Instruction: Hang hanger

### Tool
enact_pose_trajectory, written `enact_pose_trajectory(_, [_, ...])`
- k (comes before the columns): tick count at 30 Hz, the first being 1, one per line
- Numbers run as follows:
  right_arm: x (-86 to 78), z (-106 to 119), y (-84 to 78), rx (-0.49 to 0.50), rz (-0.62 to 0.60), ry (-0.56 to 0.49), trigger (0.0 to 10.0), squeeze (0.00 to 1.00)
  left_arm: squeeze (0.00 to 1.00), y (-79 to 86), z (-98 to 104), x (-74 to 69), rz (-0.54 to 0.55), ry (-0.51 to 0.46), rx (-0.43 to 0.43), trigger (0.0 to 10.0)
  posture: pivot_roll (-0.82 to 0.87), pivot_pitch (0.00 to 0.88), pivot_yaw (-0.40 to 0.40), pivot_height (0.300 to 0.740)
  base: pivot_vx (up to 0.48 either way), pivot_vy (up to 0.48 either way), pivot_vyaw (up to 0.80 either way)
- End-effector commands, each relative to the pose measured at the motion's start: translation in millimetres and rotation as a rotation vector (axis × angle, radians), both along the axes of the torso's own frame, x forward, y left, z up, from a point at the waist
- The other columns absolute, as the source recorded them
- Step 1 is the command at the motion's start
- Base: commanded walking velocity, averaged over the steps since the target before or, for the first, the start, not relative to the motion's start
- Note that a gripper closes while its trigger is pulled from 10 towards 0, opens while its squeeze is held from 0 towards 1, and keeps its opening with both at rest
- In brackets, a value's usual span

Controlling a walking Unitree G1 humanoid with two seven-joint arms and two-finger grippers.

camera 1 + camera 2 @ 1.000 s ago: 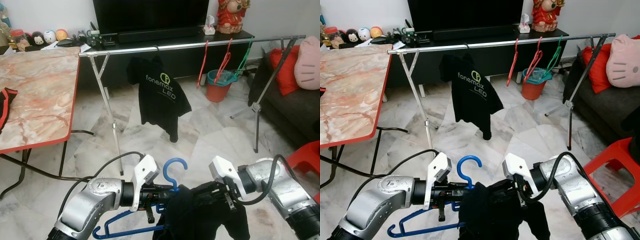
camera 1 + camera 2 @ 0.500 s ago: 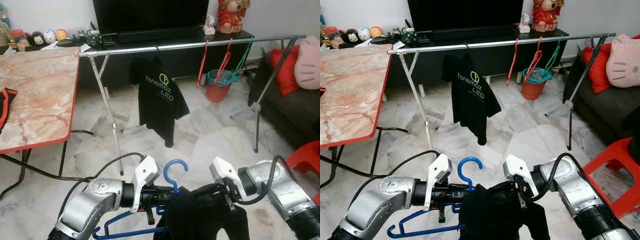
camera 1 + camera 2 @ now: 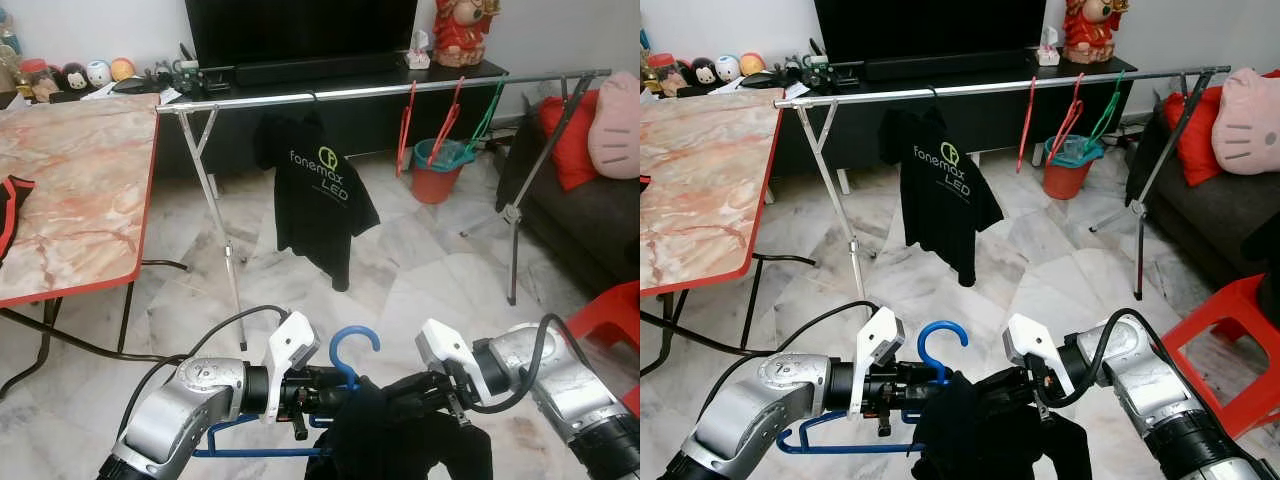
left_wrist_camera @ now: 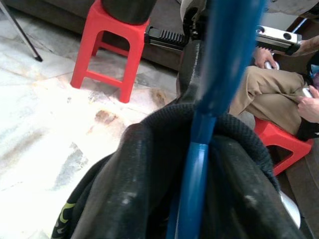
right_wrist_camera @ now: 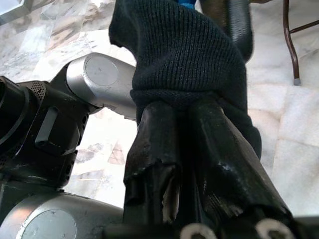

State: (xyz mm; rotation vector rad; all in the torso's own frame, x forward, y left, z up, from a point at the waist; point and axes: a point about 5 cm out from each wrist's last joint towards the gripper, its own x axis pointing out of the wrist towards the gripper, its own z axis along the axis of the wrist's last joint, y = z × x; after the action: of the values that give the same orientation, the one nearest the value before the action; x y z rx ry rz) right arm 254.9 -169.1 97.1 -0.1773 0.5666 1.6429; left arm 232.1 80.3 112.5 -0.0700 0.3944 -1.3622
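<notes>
Low in front of me, my left gripper is shut on the neck of a blue hanger, whose hook points up. A black garment is draped over the hanger; its knit collar wraps the blue neck. My right gripper is shut on that collar from the other side, close to the left one. Farther ahead a silver clothes rail spans the room. A black printed T-shirt hangs on it, and bare red hangers and a green one hang further right.
A marble-patterned table with a red edge stands on the left. An orange-red bucket sits behind the rail, with a dark sofa and a red stool on the right. A seated person is near another red stool.
The blue hanger's bottom bar now lies more level. Its hook has edged to the right. The T-shirt on the rail sways slightly.
</notes>
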Motion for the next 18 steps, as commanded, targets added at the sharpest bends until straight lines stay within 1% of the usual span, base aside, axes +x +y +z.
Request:
enact_pose_trajectory(1, [-17.6, -17.1, 13.7, -0.018, 0.147, 0.095, 0.0, 0.0, 1.0, 1.1, 34.4, 19.2, 0.051, -0.169, -0.095, 10.0, 0.02, 0.0, 0.006, 0.74, 0.0, 0.0, 0.0])
enact_pose_trajectory(4, [-18.4, -18.2, 13.1, -0.029, 0.154, 0.095, 0.0, 0.0, 1.0, 4.8, 34.4, 21.8, 0.06, -0.18, -0.082, 10.0, 0.02, 0.0, 0.007, 0.74, 0.0, 0.0, 0.0])
enact_pose_trajectory(5, [-18.5, -19.1, 11.8, -0.042, 0.156, 0.093, 0.0, 0.0, 1.0, 11.2, 35.5, 26.2, 0.077, -0.194, -0.066, 10.0, 0.02, 0.0, 0.008, 0.74, 0.0, 0.0, 0.0])
enact_pose_trajectory(6, [-18.5, -19.1, 11.8, -0.042, 0.156, 0.093, 0.0, 0.0, 1.0, 11.2, 35.5, 26.2, 0.077, -0.194, -0.066, 10.0, 0.02, 0.0, 0.008, 0.74, 0.0, 0.0, 0.0])
enact_pose_trajectory(9, [-18.6, -21.8, 9.2, -0.068, 0.154, 0.087, 0.0, 0.0, 1.0, 21.4, 38.3, 31.8, 0.099, -0.207, -0.049, 10.0, 0.02, 0.0, 0.008, 0.74, 0.0, 0.0, 0.0])
enact_pose_trajectory(18, [-20.5, -24.8, 9.1, -0.076, 0.153, 0.09, 0.0, 0.0, 1.0, 37.6, 43.9, 39.1, 0.12, -0.217, -0.029, 10.0, 0.03, 0.0, 0.003, 0.74, 0.0, 0.0, 0.0])
